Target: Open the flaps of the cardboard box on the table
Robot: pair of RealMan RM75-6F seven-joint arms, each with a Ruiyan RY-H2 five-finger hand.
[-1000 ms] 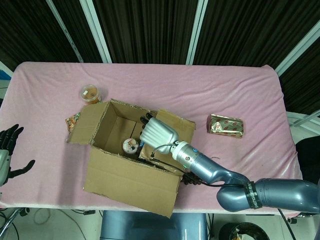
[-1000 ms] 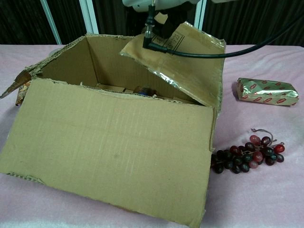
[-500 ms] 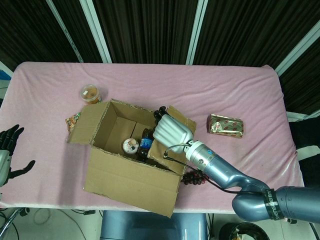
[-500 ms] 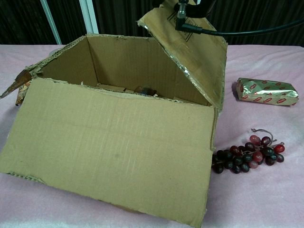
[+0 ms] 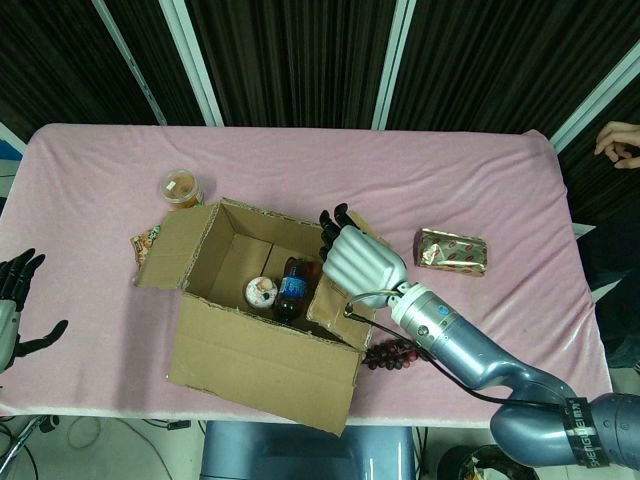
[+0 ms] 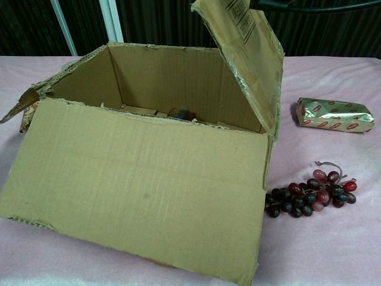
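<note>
The cardboard box (image 5: 232,262) stands at the table's middle with its top uncovered. Its front flap (image 6: 137,185) hangs down toward me and its left flap (image 5: 175,245) is folded outward. The right flap (image 6: 250,53) stands almost upright, leaning slightly over the box. My right hand (image 5: 360,262) holds that flap at its top edge, dark fingertips pointing to the far side. In the chest view the hand itself is out of frame. My left hand (image 5: 15,300) hovers off the table's left edge, fingers apart, holding nothing.
Inside the box lie a dark bottle (image 5: 293,283) and a small cup (image 5: 262,291). A bunch of grapes (image 6: 309,196) and a foil packet (image 6: 335,114) lie right of the box. An orange cup (image 5: 181,186) and a snack packet (image 5: 147,240) sit at its left.
My right hand has swung the right flap up and to the right, from lying over the box to nearly upright, uncovering the bottle. The left hand has stayed put.
</note>
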